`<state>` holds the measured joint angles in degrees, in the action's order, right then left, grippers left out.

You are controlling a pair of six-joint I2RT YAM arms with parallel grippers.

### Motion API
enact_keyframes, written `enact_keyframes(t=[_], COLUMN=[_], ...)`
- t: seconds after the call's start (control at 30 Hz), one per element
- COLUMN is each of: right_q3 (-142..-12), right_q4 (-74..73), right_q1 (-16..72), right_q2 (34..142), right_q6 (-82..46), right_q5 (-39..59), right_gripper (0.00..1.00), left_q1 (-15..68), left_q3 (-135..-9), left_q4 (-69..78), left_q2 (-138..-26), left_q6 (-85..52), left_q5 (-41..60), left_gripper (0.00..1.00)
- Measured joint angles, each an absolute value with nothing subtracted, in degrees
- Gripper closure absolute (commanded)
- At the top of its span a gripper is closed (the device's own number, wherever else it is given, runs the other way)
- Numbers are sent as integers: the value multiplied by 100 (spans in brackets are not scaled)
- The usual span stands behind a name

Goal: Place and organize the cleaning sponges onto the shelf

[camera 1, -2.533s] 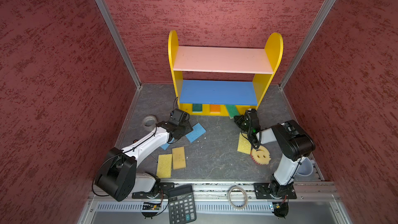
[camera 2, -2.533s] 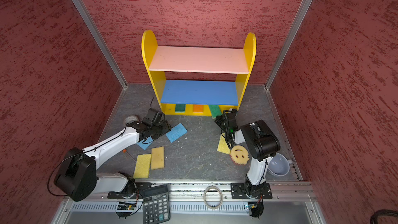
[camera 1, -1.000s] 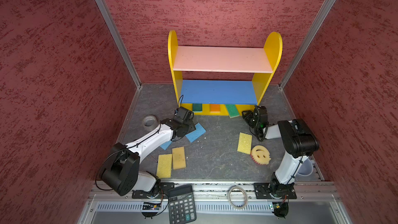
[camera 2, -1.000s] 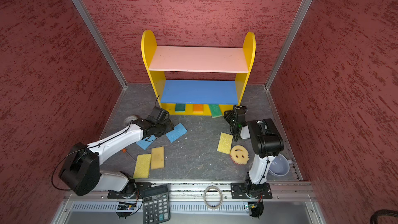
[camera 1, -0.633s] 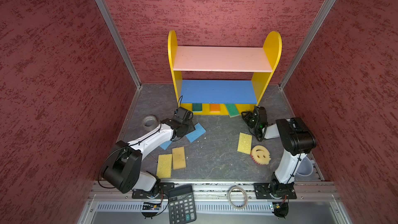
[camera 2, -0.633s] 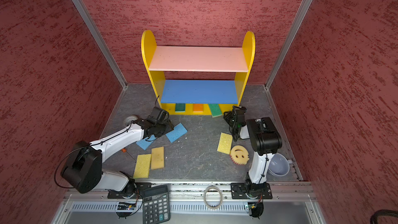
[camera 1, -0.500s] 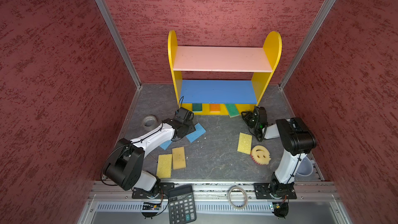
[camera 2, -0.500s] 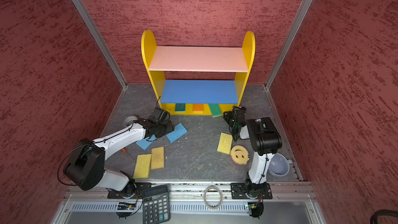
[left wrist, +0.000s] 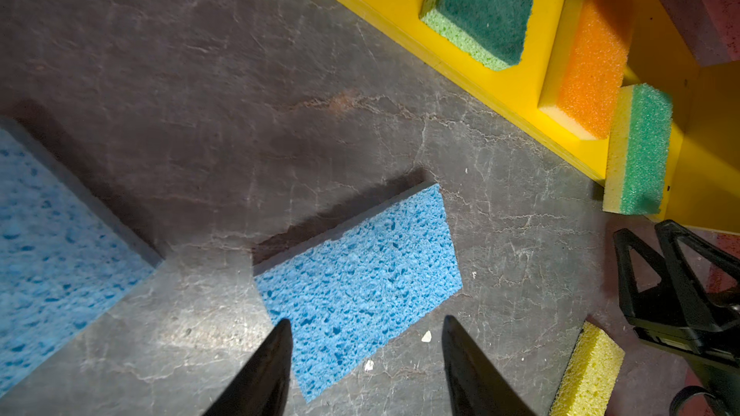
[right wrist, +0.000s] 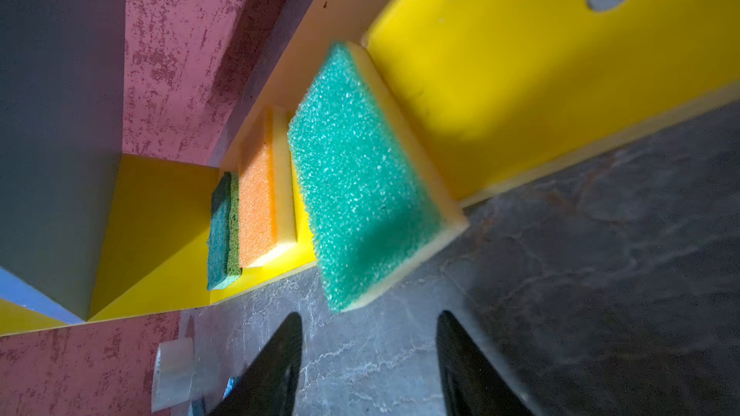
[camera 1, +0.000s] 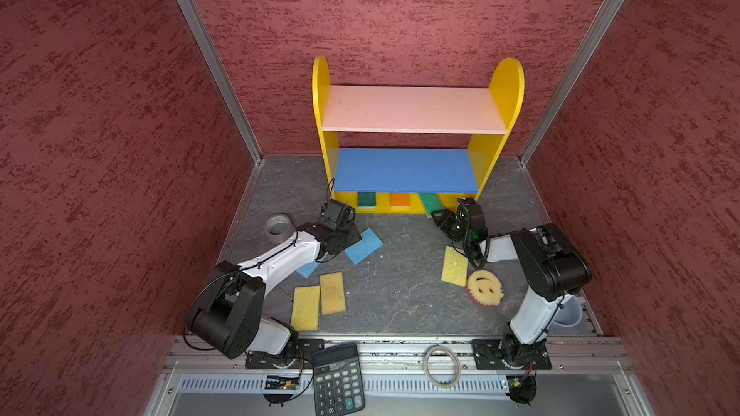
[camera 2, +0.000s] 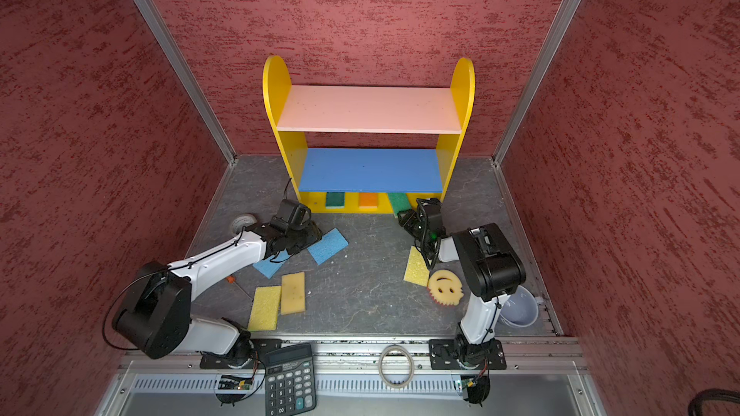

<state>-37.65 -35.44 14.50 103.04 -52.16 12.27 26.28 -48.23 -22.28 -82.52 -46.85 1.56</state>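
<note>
The shelf [camera 1: 412, 110] stands at the back. Its bottom board holds a green sponge [camera 1: 366, 200], an orange-topped sponge [camera 1: 399, 200] and a tilted green-topped sponge [right wrist: 360, 178] that overhangs the front edge. My right gripper [right wrist: 366, 322] is open just short of that overhanging sponge, with nothing between its fingers. My left gripper [left wrist: 366, 328] is open over the near end of a blue sponge [left wrist: 356, 286] on the floor. A second blue sponge [camera 1: 307, 270] lies partly under the left arm. Two yellowish sponges [camera 1: 318, 300], another yellow sponge [camera 1: 454, 266] and the round smiley sponge [camera 1: 484, 287] lie nearer the front.
A tape roll [camera 1: 279, 227] sits left of the left arm. A pale cup [camera 1: 566, 314] stands behind the right arm's base. A black calculator [camera 1: 338, 380] and a thin ring [camera 1: 441, 360] rest on the front rail. Red walls close in three sides.
My right gripper has edged left toward the overhanging green-topped sponge. The left gripper stays over the blue sponge while its arm has shifted a little. No sponge has moved.
</note>
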Motion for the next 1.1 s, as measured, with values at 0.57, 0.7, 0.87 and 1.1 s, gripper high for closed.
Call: enact_keyframes(t=[0.57,0.7,0.87,1.1], right_q3=[-4080,-4029,-4021,-3789], right_q4=[-3494,-3776,-4163,-4707], right_q1=[1894,2067,2189,2314], right_q2=[10637,10731,10925,11041], right_q6=[-5516,-5798,-6233,-6914], right_q5=[834,727,558,23], right_gripper=[36,38,43,49], left_q1=[2591,2591,2587,2567], left_q3=[-4571,-4460,-4412,-4416], left_q4=[-1909,-1839,-1802,-1791], left_q2=[-8246,-8246,-8248,-8401], left_q6=[-4668,-4668,-4663,-4641], left_q5=[521,617,738,917], left_gripper=[40,39,39,40])
